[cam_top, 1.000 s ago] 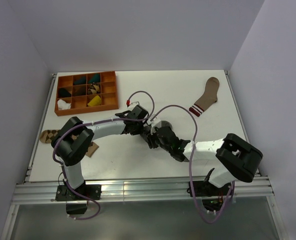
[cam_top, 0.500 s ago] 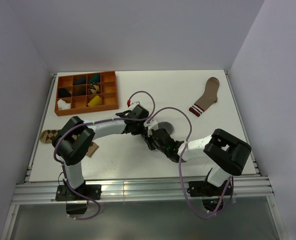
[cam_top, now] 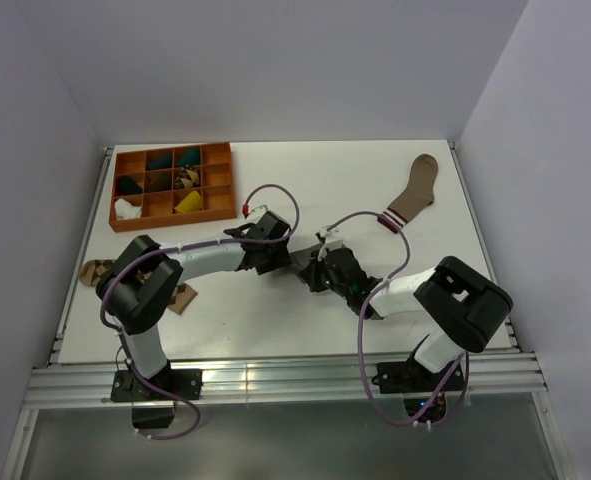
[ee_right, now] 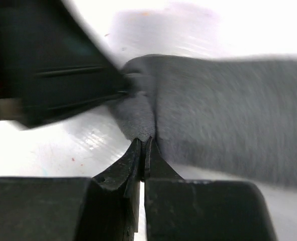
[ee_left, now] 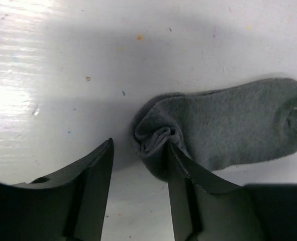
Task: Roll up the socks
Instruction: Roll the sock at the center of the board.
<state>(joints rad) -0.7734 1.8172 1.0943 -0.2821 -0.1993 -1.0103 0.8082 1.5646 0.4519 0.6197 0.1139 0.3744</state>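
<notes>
Grey short knitted-fabric sock: lies on white tabletop, near the table's middle in the top view, largely hidden there. In the left wrist view its long axis runs left to right. Right end rounded and lying flat, unrolled. Left end curled over into a small loose roll, a few folds showing at its mouth; most of the length flat. Fabric plain, slightly fuzzy. Right wrist view blurred; shows the same bunched end with a crease

Black fabric sock: compact bundle in leftmost compartment, middle row of orange divided tray

White fabric sock: bundle in leftmost compartment of near row, just beside the black one; detail too small to tell
</notes>
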